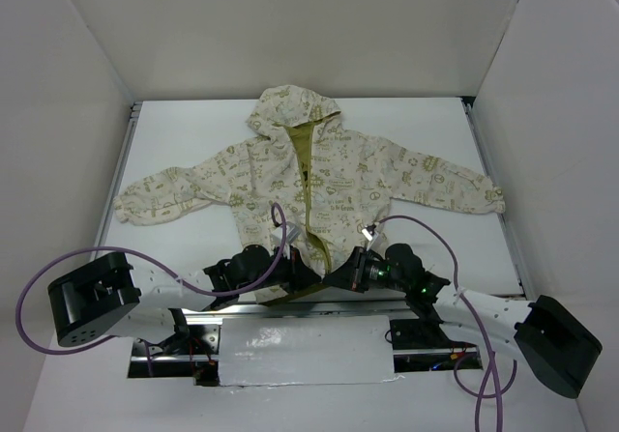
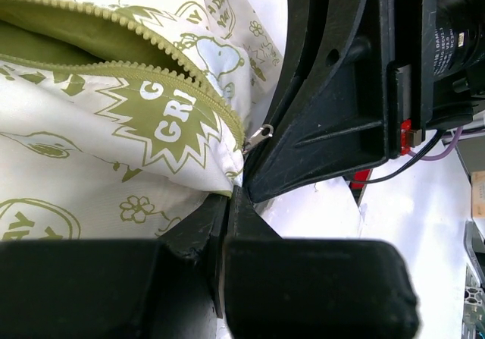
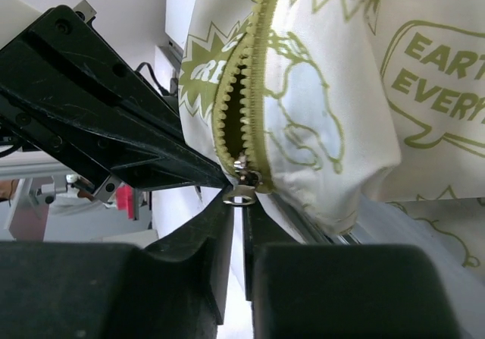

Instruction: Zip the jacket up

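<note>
White desk (image 1: 193, 132) bears the spread jacket (image 1: 319, 176), left arm (image 1: 174, 295) and right arm (image 1: 474, 306) lying low and meeting at its hem, left fingers (image 2: 303, 286) clamped on fabric, right fingers (image 3: 341, 293) pinched around the zipper pull (image 3: 241, 195).

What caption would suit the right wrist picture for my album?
Right gripper poised at the zipper pull at the bottom of the unzipped jacket.

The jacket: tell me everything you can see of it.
The jacket is small, hooded, of thin cream fabric printed with olive-green cartoon doodles, with an olive lining. It lies front up on the white table, hood at the far side, sleeves spread left and right. Its zipper stands open nearly to the hem, where the metal pull sits. The left gripper pinches the hem beside it; the right gripper pinches the pull.
</note>
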`<state>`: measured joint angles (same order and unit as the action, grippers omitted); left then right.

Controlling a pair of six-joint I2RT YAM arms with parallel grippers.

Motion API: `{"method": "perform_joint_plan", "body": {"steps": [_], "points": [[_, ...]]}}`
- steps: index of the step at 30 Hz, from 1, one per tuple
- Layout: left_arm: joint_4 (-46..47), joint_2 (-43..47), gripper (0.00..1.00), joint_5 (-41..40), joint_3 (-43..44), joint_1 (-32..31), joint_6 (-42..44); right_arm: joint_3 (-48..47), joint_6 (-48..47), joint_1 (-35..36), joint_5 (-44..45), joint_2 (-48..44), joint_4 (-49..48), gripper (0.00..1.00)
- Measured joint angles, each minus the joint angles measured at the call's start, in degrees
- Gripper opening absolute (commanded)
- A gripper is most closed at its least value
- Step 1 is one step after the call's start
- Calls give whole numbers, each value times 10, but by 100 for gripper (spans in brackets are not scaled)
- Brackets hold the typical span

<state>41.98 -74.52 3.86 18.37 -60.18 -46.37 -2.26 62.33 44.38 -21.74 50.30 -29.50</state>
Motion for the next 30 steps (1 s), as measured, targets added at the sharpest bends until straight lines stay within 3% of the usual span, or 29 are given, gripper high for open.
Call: {"method": "perform_joint_plan", "body": {"steps": [2, 3, 20, 22, 23, 25, 27, 30], "points": [[0, 0, 0, -1, 0, 0, 0, 0, -3, 0, 0, 0, 0, 10], [0, 0, 0, -2, 0, 0, 0, 0, -3, -1, 0, 0, 0, 0], [-13, 13, 0, -6, 0, 0, 12, 0, -26, -3, 1, -29, 24, 0], [-13, 13, 0, -7, -1, 0, 12, 0, -29, -4, 1, -30, 30, 15], [-13, 14, 0, -8, -1, 0, 12, 0, -30, -5, 2, -30, 35, 27], [-12, 16, 0, -9, -3, 0, 12, 0, -31, -5, 4, -36, 42, 29], [-13, 17, 0, -10, -4, 0, 12, 0, -30, -8, 7, -47, 47, 44], [-12, 17, 0, -10, -4, 0, 12, 0, -32, -11, 13, -63, 49, 52]]}}
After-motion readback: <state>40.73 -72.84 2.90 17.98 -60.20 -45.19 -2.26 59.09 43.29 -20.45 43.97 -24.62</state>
